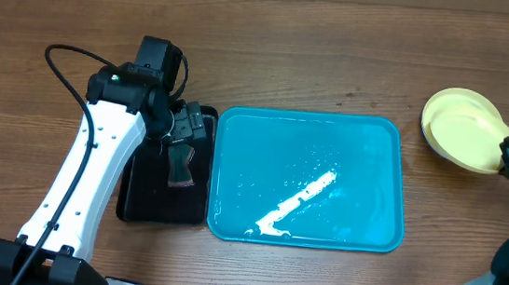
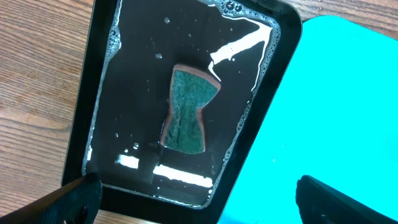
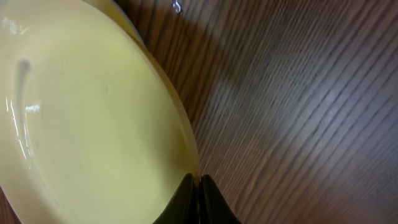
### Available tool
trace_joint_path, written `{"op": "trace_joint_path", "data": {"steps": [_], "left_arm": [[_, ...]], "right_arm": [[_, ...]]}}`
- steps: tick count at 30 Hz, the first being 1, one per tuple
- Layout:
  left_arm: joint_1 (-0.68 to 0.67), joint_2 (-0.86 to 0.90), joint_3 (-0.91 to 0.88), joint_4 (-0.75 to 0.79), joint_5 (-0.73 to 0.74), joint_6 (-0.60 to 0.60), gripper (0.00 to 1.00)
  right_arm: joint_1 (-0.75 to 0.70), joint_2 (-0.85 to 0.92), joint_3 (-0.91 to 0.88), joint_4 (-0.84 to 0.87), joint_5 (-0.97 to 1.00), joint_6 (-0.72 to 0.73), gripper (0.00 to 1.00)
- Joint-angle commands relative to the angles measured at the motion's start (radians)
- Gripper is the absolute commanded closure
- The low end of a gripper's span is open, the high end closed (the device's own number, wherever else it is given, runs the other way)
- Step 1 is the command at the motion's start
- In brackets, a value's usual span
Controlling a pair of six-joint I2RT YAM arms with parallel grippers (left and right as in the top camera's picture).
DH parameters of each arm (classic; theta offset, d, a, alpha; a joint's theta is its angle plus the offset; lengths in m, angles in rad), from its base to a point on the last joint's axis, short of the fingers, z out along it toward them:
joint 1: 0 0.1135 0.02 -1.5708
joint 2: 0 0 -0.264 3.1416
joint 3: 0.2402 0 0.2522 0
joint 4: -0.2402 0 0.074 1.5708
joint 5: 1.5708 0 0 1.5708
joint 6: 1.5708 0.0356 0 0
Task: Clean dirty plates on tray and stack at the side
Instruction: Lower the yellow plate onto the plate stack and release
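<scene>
Just past the far right corner of the turquoise tray (image 1: 373, 173), a pale yellow plate is held up over another on the wooden table (image 1: 339, 38). They do not touch the tray. I can see two rims there, one over the other, but I cannot count the plates for sure. The top plate (image 3: 93, 112) is shiny and looks clean.

The right gripper (image 3: 199, 190) is at the side of the top plate away from the turquoise tray. Its two black jaws are pressed tight together. The thin rim of the top plate runs right into the crack between them, so they are pinching that rim. A dark shadow lies on the wood beside the plate.

The turquoise tray lies flat in the middle of the table. It is wet, and a white streak of shine runs across it.

Right beside the left edge of the turquoise tray is a smaller black tray (image 2: 99, 74). It holds a little water, with small bubbles along its rim. An hourglass-shaped sponge (image 2: 188, 111) lies in it, green side up with an orange-brown edge.

The left gripper (image 2: 196, 202) hangs above the black tray with its jaws spread wide. It holds nothing and is apart from the sponge.
</scene>
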Motion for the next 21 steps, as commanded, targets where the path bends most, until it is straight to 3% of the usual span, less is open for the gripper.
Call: {"op": "trace_joint_path", "data": {"steps": [1,21], "left_arm": [[0.002,-0.021,0.022,0.007,0.004,0.012,0.0],[0.002,-0.021,0.022,0.021,0.003,0.02,0.01]], "right_arm": [[-0.003,0.003,0.018,0.034,-0.025,-0.014,0.96],[0.039,0.143,0.018,0.141,-0.033,-0.01,0.95]]}}
